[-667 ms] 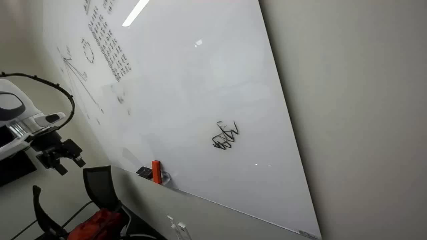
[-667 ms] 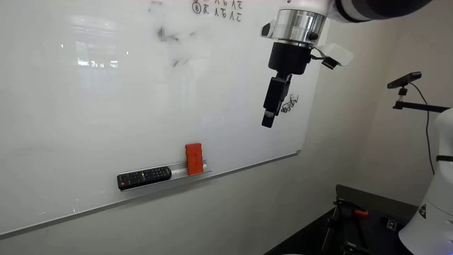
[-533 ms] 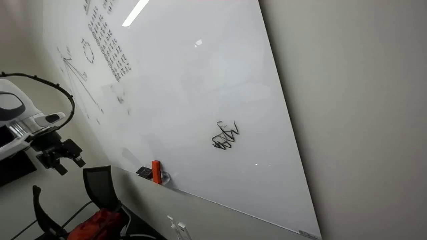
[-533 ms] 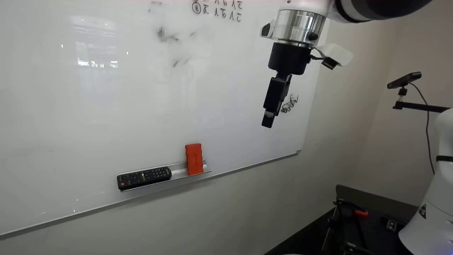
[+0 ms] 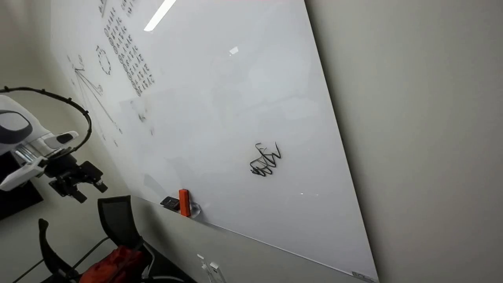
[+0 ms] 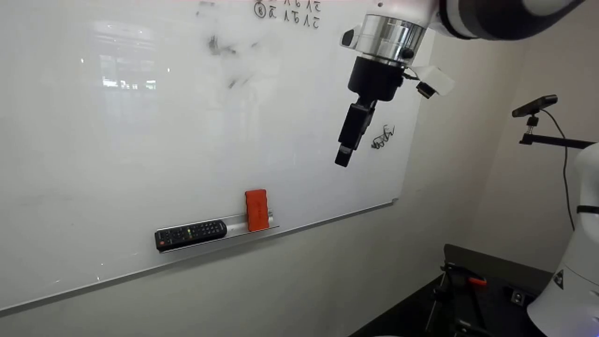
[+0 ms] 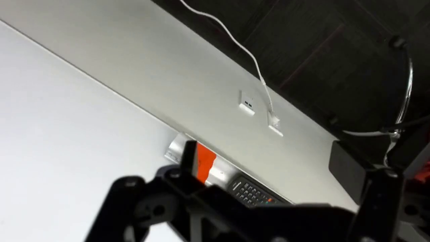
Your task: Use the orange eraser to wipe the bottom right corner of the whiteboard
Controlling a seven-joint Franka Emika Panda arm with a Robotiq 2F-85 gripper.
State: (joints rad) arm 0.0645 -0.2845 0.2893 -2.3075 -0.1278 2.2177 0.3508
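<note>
Wrist view: empty jaws gape wide, presumably to straddle the orange eraser [image 7: 205,161], whose silvery tray [image 7: 220,170] likely keeps it handy.

Orange eraser [image 7: 205,162]: partly hidden behind the hand [image 7: 265,159], wrist view. Remote control [image 7: 251,191]: partly covered, same view. Hand: blurred there. Whiteboard [image 6: 206,135]: cut off at top in both exterior views.
</note>
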